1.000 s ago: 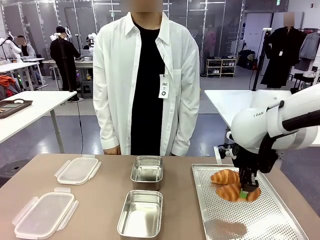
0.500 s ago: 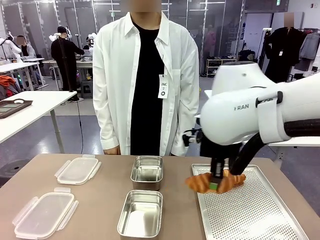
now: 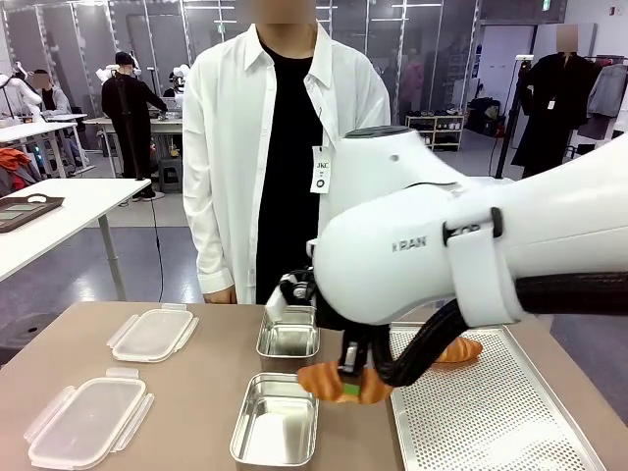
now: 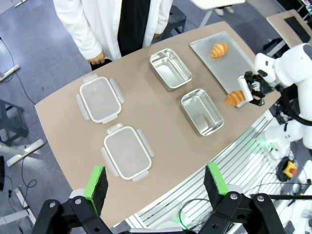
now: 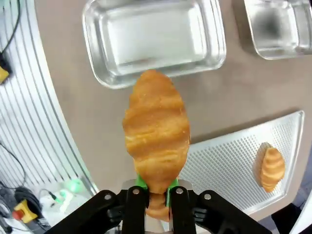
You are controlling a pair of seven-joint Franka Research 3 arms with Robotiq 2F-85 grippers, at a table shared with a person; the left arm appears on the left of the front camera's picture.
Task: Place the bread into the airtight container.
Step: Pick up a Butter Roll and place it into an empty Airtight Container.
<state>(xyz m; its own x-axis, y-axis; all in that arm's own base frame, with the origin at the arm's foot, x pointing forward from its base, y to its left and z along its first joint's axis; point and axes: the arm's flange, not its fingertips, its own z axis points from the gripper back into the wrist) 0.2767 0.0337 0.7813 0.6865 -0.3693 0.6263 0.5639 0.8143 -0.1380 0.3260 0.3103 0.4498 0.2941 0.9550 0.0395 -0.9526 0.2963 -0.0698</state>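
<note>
My right gripper [image 3: 350, 386] is shut on a golden croissant-shaped bread [image 3: 339, 384], held well above the table between the perforated tray [image 3: 491, 422] and the near steel container [image 3: 275, 422]. In the right wrist view the bread [image 5: 157, 129] stands up from the gripper [image 5: 153, 189], its tip over the near container's rim [image 5: 153, 80]. A second bread [image 3: 457, 350] lies on the tray. From high above the table, my left gripper [image 4: 155, 181] stands open with nothing between its fingers. Far below it are the held bread [image 4: 234, 98] and the near container [image 4: 202, 111].
A second steel container [image 3: 288, 336] stands behind the near one. Two clear plastic lids [image 3: 152, 334] [image 3: 86, 420] lie on the table's left side. A person in a white shirt stands at the far edge, a hand [image 3: 221, 294] hanging by the table.
My right arm has swung left off the tray, carrying the bread to the near container's right edge. One bread stays on the tray.
</note>
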